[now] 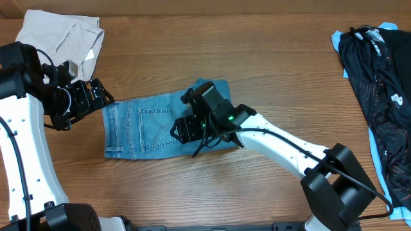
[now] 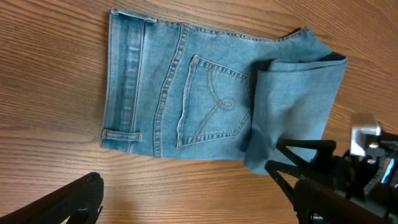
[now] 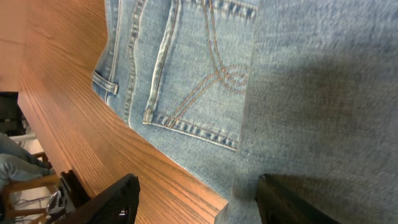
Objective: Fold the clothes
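The clothes are light blue jeans (image 1: 144,125), folded short and lying flat on the wood table mid-scene. The waistband faces left and the legs are doubled over on the right. The left wrist view shows one stitched back pocket (image 2: 211,102) beside the folded leg layer (image 2: 292,106). My right gripper (image 1: 183,128) hovers over the fold's near edge, open. In the right wrist view the right gripper (image 3: 205,205) has one finger over denim and the other over bare wood, gripping nothing. My left gripper (image 1: 103,97) stands wide open just off the waistband corner. Under the left gripper (image 2: 199,208) is only wood.
A beige garment (image 1: 61,35) lies crumpled at the back left corner. A black printed garment (image 1: 379,83) lies on a blue cloth (image 1: 338,40) along the right edge. The right arm (image 1: 289,147) stretches diagonally from the front right.
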You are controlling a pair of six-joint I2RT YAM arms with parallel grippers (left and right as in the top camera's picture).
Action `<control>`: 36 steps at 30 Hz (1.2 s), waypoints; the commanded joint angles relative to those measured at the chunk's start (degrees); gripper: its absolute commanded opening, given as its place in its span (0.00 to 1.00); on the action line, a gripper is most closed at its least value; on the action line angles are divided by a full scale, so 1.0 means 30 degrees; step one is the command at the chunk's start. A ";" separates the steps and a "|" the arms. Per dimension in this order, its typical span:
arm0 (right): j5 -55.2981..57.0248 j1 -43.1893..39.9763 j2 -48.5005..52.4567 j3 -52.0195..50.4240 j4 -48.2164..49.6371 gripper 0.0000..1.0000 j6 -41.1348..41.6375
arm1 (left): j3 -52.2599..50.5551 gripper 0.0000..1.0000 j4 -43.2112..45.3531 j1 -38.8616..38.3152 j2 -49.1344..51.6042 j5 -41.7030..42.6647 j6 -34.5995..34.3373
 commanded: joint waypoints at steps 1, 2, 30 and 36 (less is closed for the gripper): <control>0.0240 -0.0590 -0.0721 0.0867 -0.0211 0.64 0.0131 | 0.0000 1.00 -0.0022 -0.0146 0.0138 0.0015 0.0291; 0.0240 -0.1013 -0.1166 0.1188 -0.0554 0.64 0.0124 | 0.0000 1.00 -0.0073 -0.0146 0.0138 0.0015 0.0291; -1.2721 -0.4211 0.7854 0.2237 0.6164 0.04 0.1960 | 0.0000 1.00 -0.0219 -0.0146 0.0138 0.0022 0.0284; -1.0805 -0.5319 0.9493 0.2244 0.8918 0.05 0.3483 | 0.0000 1.00 -0.0219 -0.0146 0.0138 0.0015 0.0284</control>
